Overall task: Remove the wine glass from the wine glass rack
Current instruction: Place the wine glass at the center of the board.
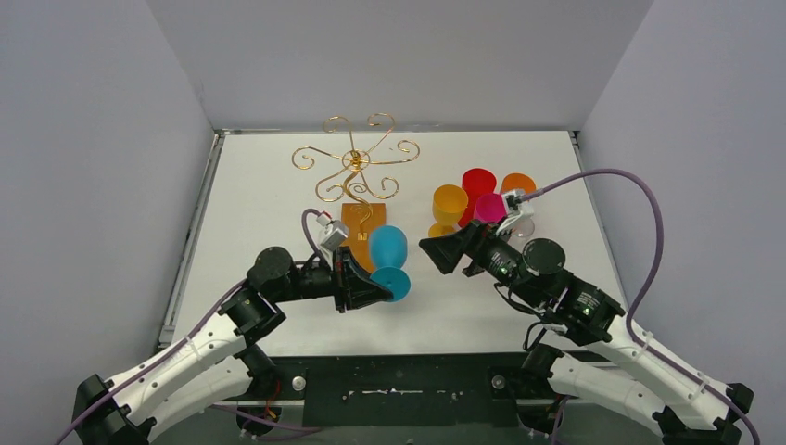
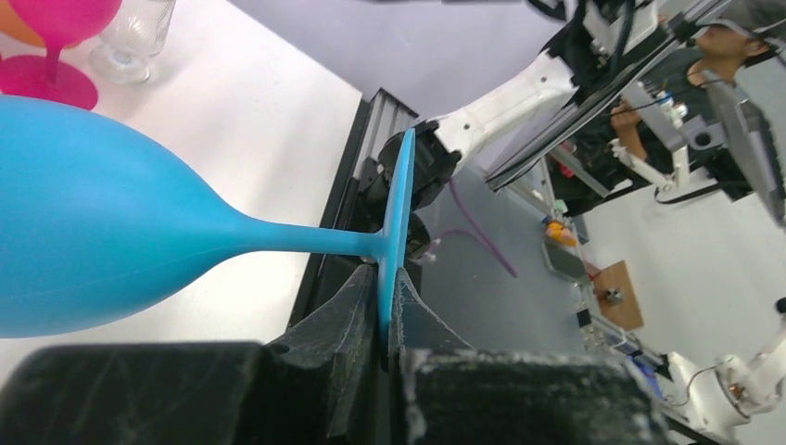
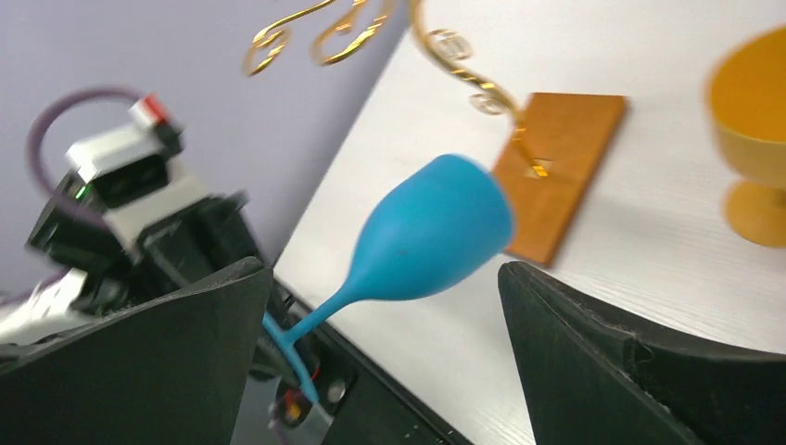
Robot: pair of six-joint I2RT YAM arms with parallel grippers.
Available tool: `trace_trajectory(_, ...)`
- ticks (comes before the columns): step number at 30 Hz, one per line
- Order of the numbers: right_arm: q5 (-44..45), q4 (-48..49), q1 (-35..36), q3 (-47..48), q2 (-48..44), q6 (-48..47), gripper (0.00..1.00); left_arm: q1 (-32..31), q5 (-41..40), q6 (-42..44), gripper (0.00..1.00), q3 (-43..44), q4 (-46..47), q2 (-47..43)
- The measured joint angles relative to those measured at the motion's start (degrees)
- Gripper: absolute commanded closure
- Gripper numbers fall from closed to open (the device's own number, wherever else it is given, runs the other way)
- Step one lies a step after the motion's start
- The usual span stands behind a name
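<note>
Your left gripper (image 2: 386, 301) pinches the glass (image 2: 102, 222) by its thin foot, clear of the rack (image 1: 355, 162); right gripper (image 1: 441, 250) gapes, empty.

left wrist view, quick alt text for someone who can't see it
The left tool pinches the flat foot of a blue glass held sideways, its bowl filling the left of the frame. Behind it, a pink glass and a clear glass stand on the white table.
</note>
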Motion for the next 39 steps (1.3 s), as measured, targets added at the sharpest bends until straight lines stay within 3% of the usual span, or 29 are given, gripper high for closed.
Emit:
trace_trajectory(4,11.15,-8.26,-0.13,2.16,0.83,2.14,0.0,-0.11,0.24,3.34,1.0,-4.76,1.92,-2.34)
trace_trajectory(9,11.82,-13.35,-1.6,2.16,3.98,2.45,0.0,-0.11,1.9,7.28,1.0,-8.17,4.66,-5.03)
trace_trajectory(15,-2.12,-11.72,-10.99,2.16,4.7,0.7,0.0,-0.11,5.68,8.55,1.0,-10.78,15.39,-5.07)
trace_trajectory(21,-24.83,-4.15,-23.47,1.11,7.19,1.44,0.0,-0.11,8.52,8.79,1.0,-14.78,23.1,-5.07)
trace_trajectory(24,-33.05,-0.72,-25.59,-0.46,7.74,2.38,0.0,-0.11,9.64,9.29,1.0,-15.04,25.55,-5.07)
trace_trajectory(30,-40.72,3.26,-25.64,-0.87,7.1,3.3,0.0,-0.11,11.02,9.86,1.0,-17.27,30.95,-5.09)
trace_trajectory(39,-45.03,10.54,-25.64,-2.82,4.02,6.4,0.04,-0.11,14.82,6.93,1.0,-17.59,41.35,-2.03)
